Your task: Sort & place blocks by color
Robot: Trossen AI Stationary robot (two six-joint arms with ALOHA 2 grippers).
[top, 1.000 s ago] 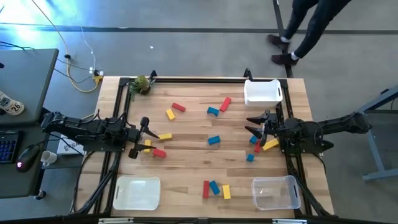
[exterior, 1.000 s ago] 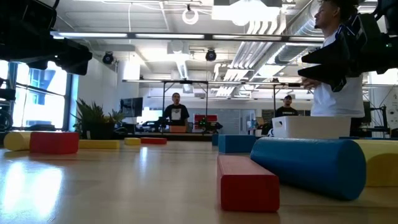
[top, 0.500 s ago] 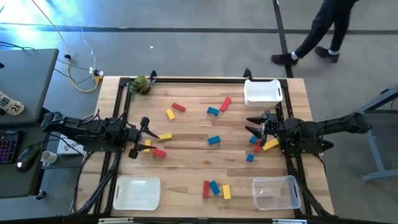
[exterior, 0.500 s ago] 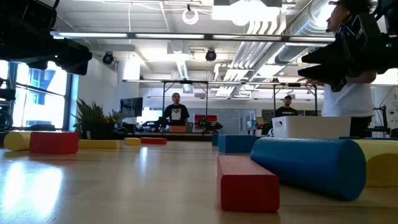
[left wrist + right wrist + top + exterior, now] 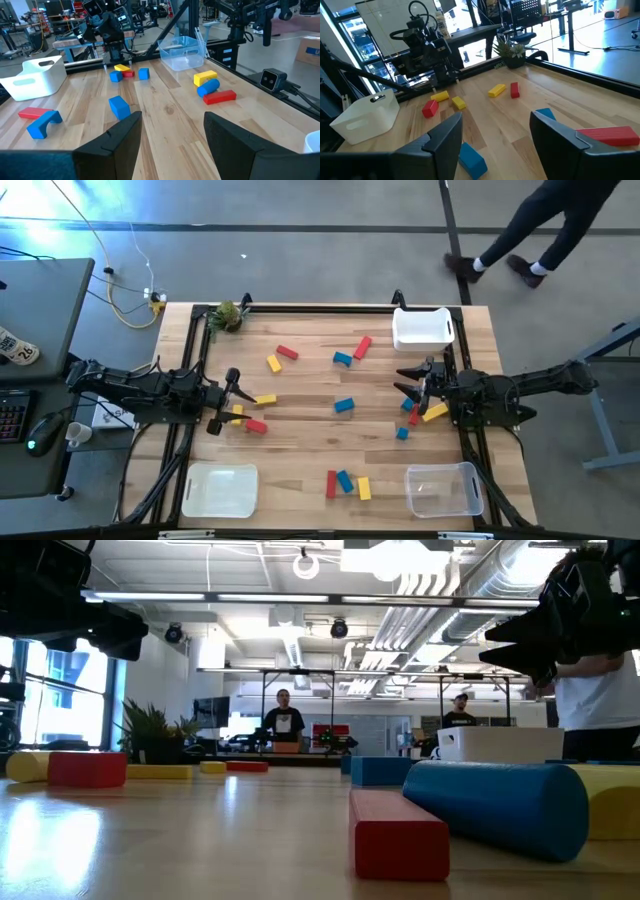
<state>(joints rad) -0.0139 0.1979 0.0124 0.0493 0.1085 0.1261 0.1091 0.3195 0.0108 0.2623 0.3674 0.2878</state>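
Red, yellow and blue blocks lie scattered flat on the wooden table (image 5: 300, 450). My left gripper (image 5: 224, 400) hovers open at the left side, beside a yellow bar (image 5: 265, 398), a yellow block (image 5: 264, 399) and a red block (image 5: 256, 426). My right gripper (image 5: 405, 382) hovers open at the right side, just beyond a cluster of red (image 5: 413, 412), yellow (image 5: 434, 412) and blue (image 5: 402, 434) blocks. Both wrist views show spread fingers with nothing between them, at my left gripper (image 5: 172, 145) and my right gripper (image 5: 495, 145).
A white bin (image 5: 422, 328) sits at the far right corner, a clear bin (image 5: 443, 488) at the near right, and another bin (image 5: 220, 490) at the near left. A green leafy clump (image 5: 228, 316) stands at the far left corner. A person (image 5: 540, 230) walks beyond the far edge.
Both arms and all blocks have kept still. The person beyond the table's far edge has walked toward the right.
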